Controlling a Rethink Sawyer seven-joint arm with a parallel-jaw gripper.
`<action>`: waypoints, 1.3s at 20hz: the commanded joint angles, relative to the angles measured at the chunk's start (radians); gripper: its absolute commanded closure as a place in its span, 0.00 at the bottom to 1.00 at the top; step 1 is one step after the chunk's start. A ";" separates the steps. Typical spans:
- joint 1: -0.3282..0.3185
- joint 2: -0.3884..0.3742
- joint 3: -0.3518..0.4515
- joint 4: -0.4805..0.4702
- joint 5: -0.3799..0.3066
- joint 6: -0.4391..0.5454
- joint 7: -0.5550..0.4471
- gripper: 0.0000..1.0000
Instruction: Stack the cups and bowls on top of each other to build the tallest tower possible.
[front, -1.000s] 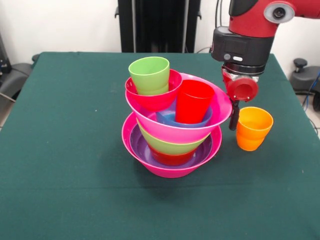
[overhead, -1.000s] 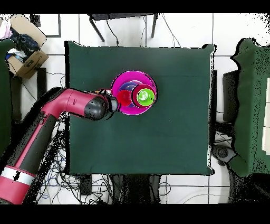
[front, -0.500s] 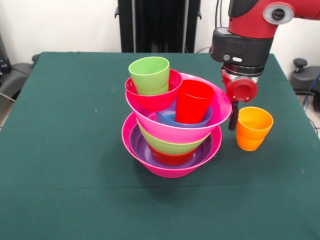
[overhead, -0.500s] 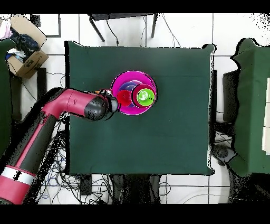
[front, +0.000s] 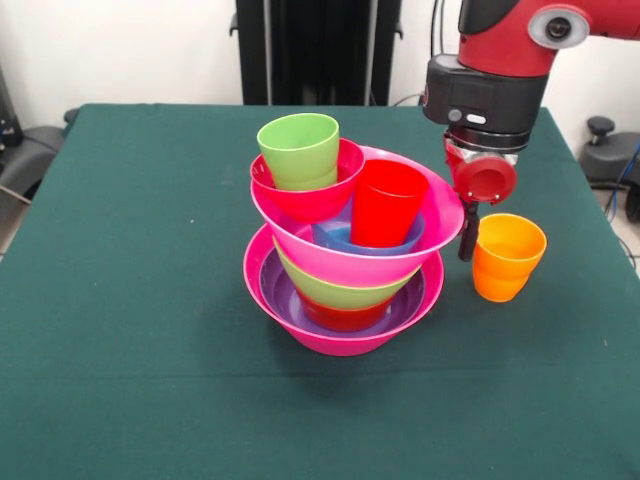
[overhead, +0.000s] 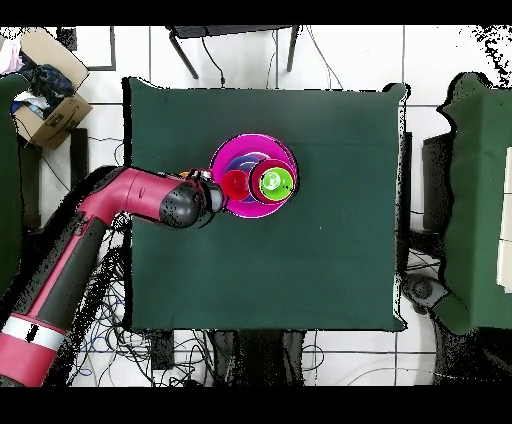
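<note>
Tower (front: 345, 250) of nested bowls, tilted, green cup (front: 299, 150) and red cup (front: 387, 203) on top; orange cup (front: 507, 256) upright just right of tower.

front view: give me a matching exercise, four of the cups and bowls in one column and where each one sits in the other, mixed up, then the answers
Things:
1. lime green cup
2. red cup
3. orange cup
4. purple bowl

Places:
A. standing alone on the table, beside the tower
B. nested inside the bottom hot-pink bowl
C. inside the crimson bowl at the top
D. standing in the small blue bowl in the upper hot-pink bowl

Pairs: 1-C, 2-D, 3-A, 4-B
</note>
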 joint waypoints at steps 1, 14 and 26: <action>0.012 -0.021 0.148 -0.039 0.005 -0.038 -0.159 0.00; 0.039 -0.048 0.121 -0.022 -0.013 -0.077 -0.110 0.00; 0.058 -0.032 0.124 -0.011 -0.019 -0.073 -0.070 0.00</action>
